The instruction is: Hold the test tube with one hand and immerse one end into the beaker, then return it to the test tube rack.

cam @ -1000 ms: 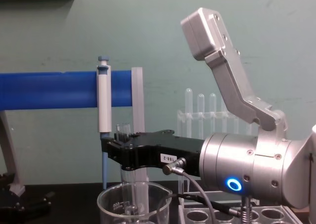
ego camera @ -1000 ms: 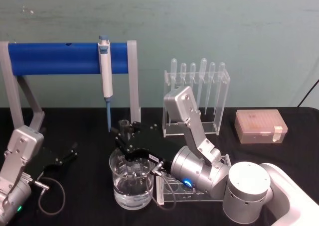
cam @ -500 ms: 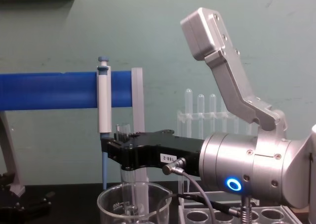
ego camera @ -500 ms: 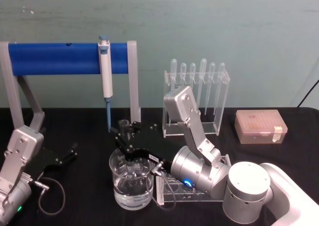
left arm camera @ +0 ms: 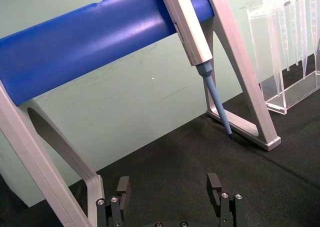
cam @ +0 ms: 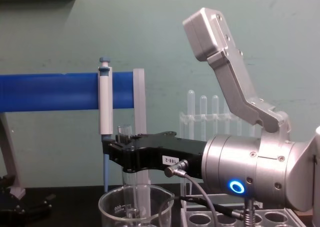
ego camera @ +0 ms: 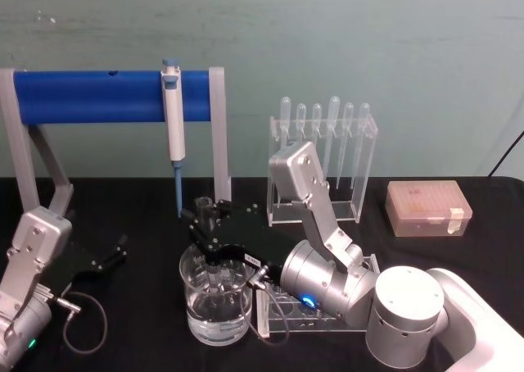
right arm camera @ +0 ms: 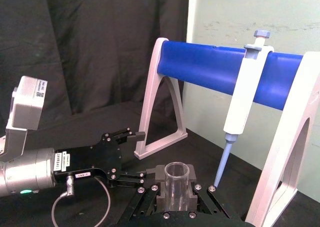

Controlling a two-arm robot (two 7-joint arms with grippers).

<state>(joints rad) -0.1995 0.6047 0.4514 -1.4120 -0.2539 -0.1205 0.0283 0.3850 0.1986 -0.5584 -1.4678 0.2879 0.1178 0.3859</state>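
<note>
The test tube point(cam: 141, 199) stands upright in my right gripper point(cam: 124, 151), which is shut on its upper part just below the open rim point(right arm camera: 176, 173). Its lower part reaches down inside the beaker point(cam: 112, 209). From the head view the beaker point(ego camera: 214, 321) holds clear liquid at its bottom, and the right gripper point(ego camera: 209, 234) hovers over its rim; I cannot tell whether the tube's end touches the liquid. My left gripper point(ego camera: 110, 254) rests open and empty at the table's left, its fingers point(left arm camera: 216, 186) spread wide.
A blue bar stand point(ego camera: 90, 96) with a hanging white-and-blue pipettor point(ego camera: 173, 126) rises right behind the beaker. A clear rack of pipettes point(ego camera: 323, 159) stands behind my right arm. A clear tube rack point(cam: 200, 218) lies under it. An orange box point(ego camera: 427, 208) sits far right.
</note>
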